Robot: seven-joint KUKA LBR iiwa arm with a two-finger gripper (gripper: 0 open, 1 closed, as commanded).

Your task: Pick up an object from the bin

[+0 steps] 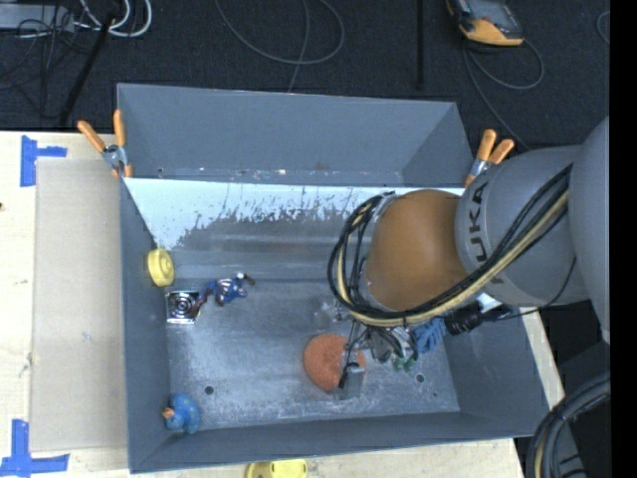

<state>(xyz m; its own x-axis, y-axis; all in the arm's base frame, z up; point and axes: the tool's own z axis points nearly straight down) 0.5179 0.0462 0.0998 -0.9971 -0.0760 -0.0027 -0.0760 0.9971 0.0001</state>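
Here, the gripper [351,370] sits at five o'clock in the bin [299,147], beside a round orange lump [320,361]; its grip cannot be told.

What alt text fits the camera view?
The gripper sits at the right edge of a round orange-brown object near the front of the grey bin. A yellow disc, a silver square part and a blue piece lie toward the left wall; a blue lump sits in the front-left corner.
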